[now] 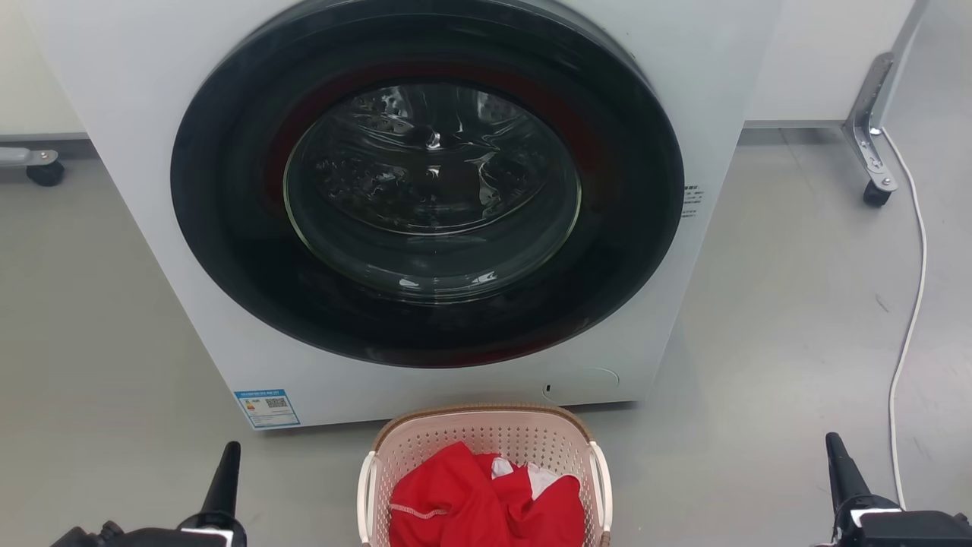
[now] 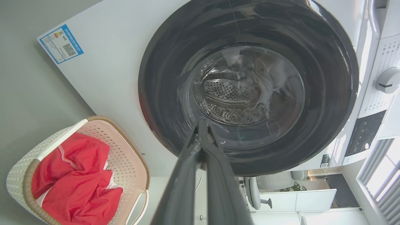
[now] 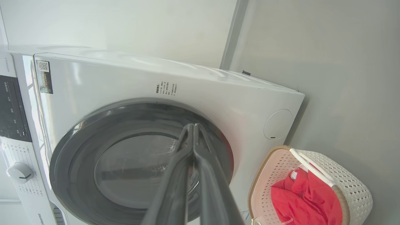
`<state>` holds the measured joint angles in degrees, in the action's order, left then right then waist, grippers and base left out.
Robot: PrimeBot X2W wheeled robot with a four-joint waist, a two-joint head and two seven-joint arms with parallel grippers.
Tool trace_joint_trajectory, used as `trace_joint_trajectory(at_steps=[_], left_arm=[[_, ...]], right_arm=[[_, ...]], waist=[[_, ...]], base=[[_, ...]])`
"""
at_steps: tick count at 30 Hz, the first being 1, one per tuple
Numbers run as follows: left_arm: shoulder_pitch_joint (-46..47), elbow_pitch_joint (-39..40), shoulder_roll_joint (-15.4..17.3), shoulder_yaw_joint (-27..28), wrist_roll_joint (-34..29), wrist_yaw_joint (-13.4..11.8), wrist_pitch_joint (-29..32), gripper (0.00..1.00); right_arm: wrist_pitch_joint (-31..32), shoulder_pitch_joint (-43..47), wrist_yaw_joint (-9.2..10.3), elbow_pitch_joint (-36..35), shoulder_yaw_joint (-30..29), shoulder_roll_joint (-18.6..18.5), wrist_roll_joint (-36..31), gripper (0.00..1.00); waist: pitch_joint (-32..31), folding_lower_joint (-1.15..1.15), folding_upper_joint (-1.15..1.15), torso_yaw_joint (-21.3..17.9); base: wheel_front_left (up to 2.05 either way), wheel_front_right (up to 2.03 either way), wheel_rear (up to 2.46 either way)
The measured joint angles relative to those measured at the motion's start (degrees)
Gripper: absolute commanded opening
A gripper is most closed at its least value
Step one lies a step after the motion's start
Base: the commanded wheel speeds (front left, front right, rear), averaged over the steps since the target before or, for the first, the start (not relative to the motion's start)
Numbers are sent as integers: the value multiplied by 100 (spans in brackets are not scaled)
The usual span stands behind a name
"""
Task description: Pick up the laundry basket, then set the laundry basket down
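The grey smooth floor (image 1: pixel 790 342) spreads out before me, and on it, filling the far half of my head view, stands a big white front-loading washing machine (image 1: pixel 144 228) with its wide round dark glass door (image 1: pixel 429 190) shut; through the glass I make out the perforated metal drum. Just in front of the washer, on the floor at the near centre, sits the small pale pink perforated plastic laundry basket (image 1: pixel 456 437) with a tan woven-look rim and white side handles, upright and close to the machine's lower front panel. Inside it lies a crumpled red cloth garment (image 1: pixel 471 501) with a bit of white fabric showing at its far right. The basket is between my two arms, and neither touches it. My left gripper (image 1: pixel 230 452) rises at the near left and my right gripper (image 1: pixel 834 444) at the near right, both well apart from the basket's handles. In each wrist view the two long dark fingers are pressed together at the tips, with nothing between them, and point at the washer door. A thin white cable (image 1: pixel 915 289) runs along the floor at the right, and a small blue rectangular label (image 1: pixel 266 408) sits on the washer's lower left corner.
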<state>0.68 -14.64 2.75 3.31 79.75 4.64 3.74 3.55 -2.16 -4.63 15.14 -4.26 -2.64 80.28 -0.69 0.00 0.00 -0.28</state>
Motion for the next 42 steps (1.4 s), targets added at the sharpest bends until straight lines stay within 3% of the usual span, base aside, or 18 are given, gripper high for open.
trace_joint_trajectory(at_steps=[15, 42], left_arm=[[381, -215, -25, 190, 1188, 243, 272, 0], [381, -226, -29, 191, 1195, 243, 272, 0]], right_arm=[[293, -269, -202, 194, -336, 11, 1117, 0], [293, -307, -220, 197, -337, 12, 1123, 0]], waist=[[80, 0, 0, 27], [79, 0, 0, 27]], base=[[0, 0, 0], [0, 0, 0]])
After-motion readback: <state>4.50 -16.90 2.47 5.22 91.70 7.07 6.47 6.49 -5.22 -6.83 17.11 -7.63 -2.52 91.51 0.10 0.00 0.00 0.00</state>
